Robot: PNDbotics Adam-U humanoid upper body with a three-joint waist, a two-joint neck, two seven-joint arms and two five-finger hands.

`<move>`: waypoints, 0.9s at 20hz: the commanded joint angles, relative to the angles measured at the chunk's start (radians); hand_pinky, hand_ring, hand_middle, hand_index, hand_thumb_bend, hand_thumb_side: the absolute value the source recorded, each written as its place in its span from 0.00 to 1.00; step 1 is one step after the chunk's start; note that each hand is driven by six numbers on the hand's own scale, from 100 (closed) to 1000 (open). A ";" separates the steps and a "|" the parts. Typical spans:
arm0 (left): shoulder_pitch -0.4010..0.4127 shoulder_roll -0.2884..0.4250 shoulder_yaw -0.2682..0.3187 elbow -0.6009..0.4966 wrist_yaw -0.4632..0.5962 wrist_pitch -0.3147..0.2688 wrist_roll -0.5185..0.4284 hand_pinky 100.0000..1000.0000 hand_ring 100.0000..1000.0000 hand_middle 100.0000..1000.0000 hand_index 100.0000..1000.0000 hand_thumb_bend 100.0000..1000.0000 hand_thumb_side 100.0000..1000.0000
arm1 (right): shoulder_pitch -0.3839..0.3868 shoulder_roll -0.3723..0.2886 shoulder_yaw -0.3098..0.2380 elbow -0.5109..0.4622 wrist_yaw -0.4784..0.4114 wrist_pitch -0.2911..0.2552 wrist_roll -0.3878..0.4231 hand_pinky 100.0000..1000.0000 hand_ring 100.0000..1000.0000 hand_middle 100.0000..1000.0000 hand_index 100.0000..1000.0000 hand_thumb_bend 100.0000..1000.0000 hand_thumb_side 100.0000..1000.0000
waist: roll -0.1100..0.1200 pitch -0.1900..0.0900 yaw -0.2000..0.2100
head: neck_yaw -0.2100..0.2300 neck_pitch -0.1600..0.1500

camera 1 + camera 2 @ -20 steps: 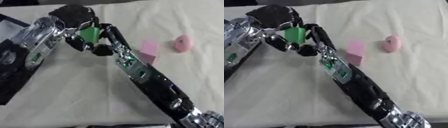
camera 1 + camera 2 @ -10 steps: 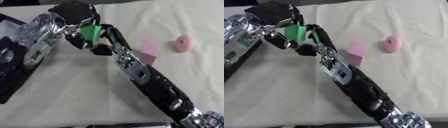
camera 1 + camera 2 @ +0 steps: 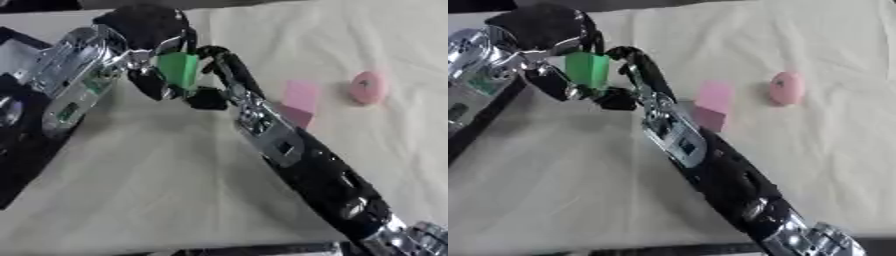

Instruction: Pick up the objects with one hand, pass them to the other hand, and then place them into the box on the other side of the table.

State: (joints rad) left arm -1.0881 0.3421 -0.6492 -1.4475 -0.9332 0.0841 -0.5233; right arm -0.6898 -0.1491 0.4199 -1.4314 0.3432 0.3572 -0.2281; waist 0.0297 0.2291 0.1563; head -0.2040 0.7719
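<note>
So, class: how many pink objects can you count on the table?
2. A pink block lies right beside the robot's right forearm, and a rounded pink object sits further right on the cloth. The arms could be hiding others.

Counted items: one green block at upper left, between two hands; one pink block at centre right; one round pink object at upper right.
</note>
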 commanded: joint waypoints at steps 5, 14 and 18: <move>-0.008 0.062 0.044 -0.059 0.031 0.038 0.004 0.60 0.60 0.45 0.38 0.39 0.00 | -0.017 -0.019 -0.013 -0.033 -0.004 0.002 0.000 0.77 0.68 0.75 0.77 0.36 0.20 | 0.009 -0.030 -0.001 | 0.003 -0.002; 0.013 0.137 0.097 -0.097 0.072 0.097 0.021 0.60 0.59 0.45 0.38 0.37 0.00 | -0.016 -0.025 -0.013 -0.041 0.000 0.004 0.008 0.77 0.68 0.75 0.77 0.37 0.20 | 0.011 -0.032 0.000 | 0.001 -0.002; 0.032 0.181 0.123 -0.104 0.108 0.129 0.039 0.60 0.58 0.45 0.38 0.35 0.00 | -0.016 -0.028 -0.013 -0.045 0.002 0.005 0.013 0.77 0.68 0.75 0.77 0.37 0.20 | 0.009 -0.031 0.001 | 0.003 -0.002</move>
State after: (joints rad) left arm -1.0419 0.4856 -0.5511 -1.5341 -0.8380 0.2008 -0.4902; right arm -0.6901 -0.1645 0.4134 -1.4492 0.3414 0.3629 -0.2179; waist 0.0297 0.2291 0.1561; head -0.2035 0.7719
